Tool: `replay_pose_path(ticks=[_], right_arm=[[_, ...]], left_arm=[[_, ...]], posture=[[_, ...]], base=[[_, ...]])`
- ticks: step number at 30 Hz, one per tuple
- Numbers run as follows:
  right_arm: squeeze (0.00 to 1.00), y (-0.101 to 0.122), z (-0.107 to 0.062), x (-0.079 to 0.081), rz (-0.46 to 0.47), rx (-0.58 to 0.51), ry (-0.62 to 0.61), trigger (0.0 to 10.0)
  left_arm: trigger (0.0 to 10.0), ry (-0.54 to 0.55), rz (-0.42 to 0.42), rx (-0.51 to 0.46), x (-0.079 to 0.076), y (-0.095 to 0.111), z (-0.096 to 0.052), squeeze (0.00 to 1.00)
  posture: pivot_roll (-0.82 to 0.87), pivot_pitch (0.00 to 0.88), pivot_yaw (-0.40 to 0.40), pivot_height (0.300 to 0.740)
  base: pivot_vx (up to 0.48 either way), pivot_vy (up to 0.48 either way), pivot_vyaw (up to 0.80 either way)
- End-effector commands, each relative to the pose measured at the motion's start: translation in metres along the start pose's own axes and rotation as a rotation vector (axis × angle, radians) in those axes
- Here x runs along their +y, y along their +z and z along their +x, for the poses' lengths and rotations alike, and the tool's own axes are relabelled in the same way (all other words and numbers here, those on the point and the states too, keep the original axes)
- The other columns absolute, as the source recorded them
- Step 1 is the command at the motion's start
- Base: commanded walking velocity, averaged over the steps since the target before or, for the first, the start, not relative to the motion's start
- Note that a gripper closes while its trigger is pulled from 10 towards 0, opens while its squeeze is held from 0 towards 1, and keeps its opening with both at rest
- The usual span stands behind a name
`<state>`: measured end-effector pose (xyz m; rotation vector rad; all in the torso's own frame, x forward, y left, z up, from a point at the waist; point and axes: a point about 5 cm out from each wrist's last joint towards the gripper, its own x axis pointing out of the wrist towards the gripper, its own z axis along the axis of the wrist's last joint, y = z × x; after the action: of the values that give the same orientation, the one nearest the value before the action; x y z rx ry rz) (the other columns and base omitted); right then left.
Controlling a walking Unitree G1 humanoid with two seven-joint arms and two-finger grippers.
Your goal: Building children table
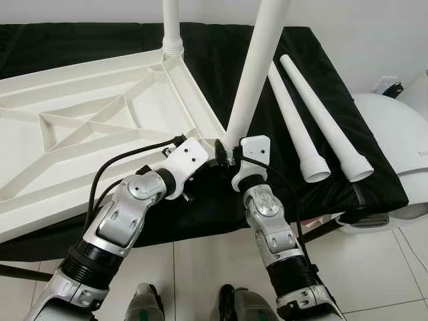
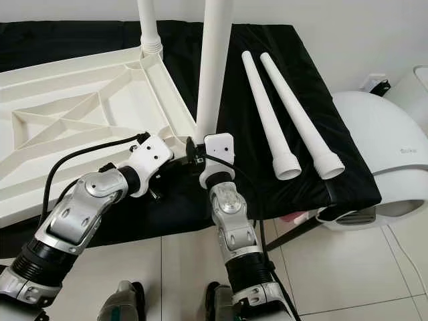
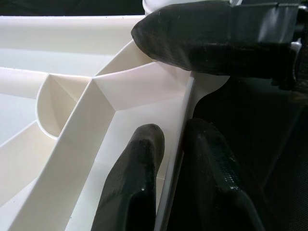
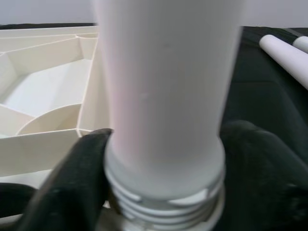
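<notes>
1. Tabletop (image 1: 80,127): white, ribbed underside facing up, lying on a black cloth (image 1: 314,87) that covers a low surface.
2. Far leg (image 1: 172,27): upright, seated in the tabletop's far corner socket.
3. Near leg (image 1: 257,67): tilted slightly, its threaded end at the near corner socket.
4. Right gripper (image 4: 163,178): fingers pinched on the near leg just above its threads.
5. Left gripper (image 3: 171,192): fingers closed on the tabletop's edge rim beside the near corner, one inside the rim and one outside.
6. Two loose legs (image 1: 321,114): lying side by side on the cloth, right of the tabletop.
7. White rounded appliance (image 1: 394,147): beside the cloth, on the tiled floor (image 1: 200,267).
</notes>
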<state>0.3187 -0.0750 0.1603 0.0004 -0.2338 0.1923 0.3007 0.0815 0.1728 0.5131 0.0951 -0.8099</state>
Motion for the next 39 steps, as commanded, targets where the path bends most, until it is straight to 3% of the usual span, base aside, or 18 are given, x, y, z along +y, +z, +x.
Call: replay_pose_path(ticks=[1, 5, 7, 15, 16, 17, 26, 28, 39], right_arm=[[1.0, -0.011, -0.006, -0.015, 0.035, 0.047, -0.057, 10.0], [1.0, -0.009, -0.002, -0.02, 0.041, 0.034, -0.01, 10.0], [1.0, -0.007, 0.001, -0.03, 0.057, 0.017, 0.067, 10.0], [1.0, -0.008, 0.009, -0.047, 0.06, 0.026, 0.254, 10.0], [0.04, -0.007, 0.011, -0.052, 0.059, 0.024, 0.286, 10.0], [0.0, -0.004, 0.013, -0.056, 0.043, 0.008, 0.309, 10.0], [0.0, 0.0, 0.022, -0.07, 0.041, 0.016, 0.486, 10.0], [0.0, -0.002, 0.028, -0.078, 0.039, 0.07, 0.622, 10.0], [0.0, -0.001, 0.038, -0.09, 0.01, 0.153, 0.687, 9.8]], left_arm=[[10.0, -0.126, -0.008, 0.015, -0.024, -0.006, 0.005, 0.0], [10.0, -0.125, -0.009, 0.014, -0.024, -0.006, 0.005, 0.0], [10.0, -0.125, -0.009, 0.013, -0.025, -0.006, 0.006, 0.0], [10.0, -0.127, -0.008, 0.012, -0.025, -0.006, 0.006, 0.0], [10.0, -0.127, -0.008, 0.011, -0.025, -0.006, 0.006, 0.0], [10.0, -0.128, -0.008, 0.011, -0.026, -0.006, 0.006, 0.0], [10.0, -0.133, -0.005, 0.008, -0.026, -0.005, 0.006, 0.0], [10.0, -0.134, -0.002, 0.006, -0.026, -0.004, 0.007, 0.0], [10.0, -0.132, -0.003, 0.012, -0.025, -0.005, 0.005, 0.0]], posture=[[0.09, 0.19, -0.041, 0.74], [0.09, 0.188, -0.043, 0.74], [0.09, 0.184, -0.045, 0.74], [0.09, 0.178, -0.044, 0.74], [0.09, 0.175, -0.044, 0.74], [0.09, 0.174, -0.041, 0.74], [0.09, 0.175, -0.036, 0.74], [0.09, 0.178, -0.03, 0.74], [0.1, 0.186, -0.027, 0.74]], base=[[0.0, 0.0, 0.0], [0.0, 0.0, 0.0], [0.0, 0.0, 0.0], [0.0, 0.0, 0.0], [0.0, 0.0, 0.0], [0.0, 0.0, 0.0], [0.0, 0.0, 0.0], [0.0, 0.0, 0.0], [0.0, 0.0, 0.0]])
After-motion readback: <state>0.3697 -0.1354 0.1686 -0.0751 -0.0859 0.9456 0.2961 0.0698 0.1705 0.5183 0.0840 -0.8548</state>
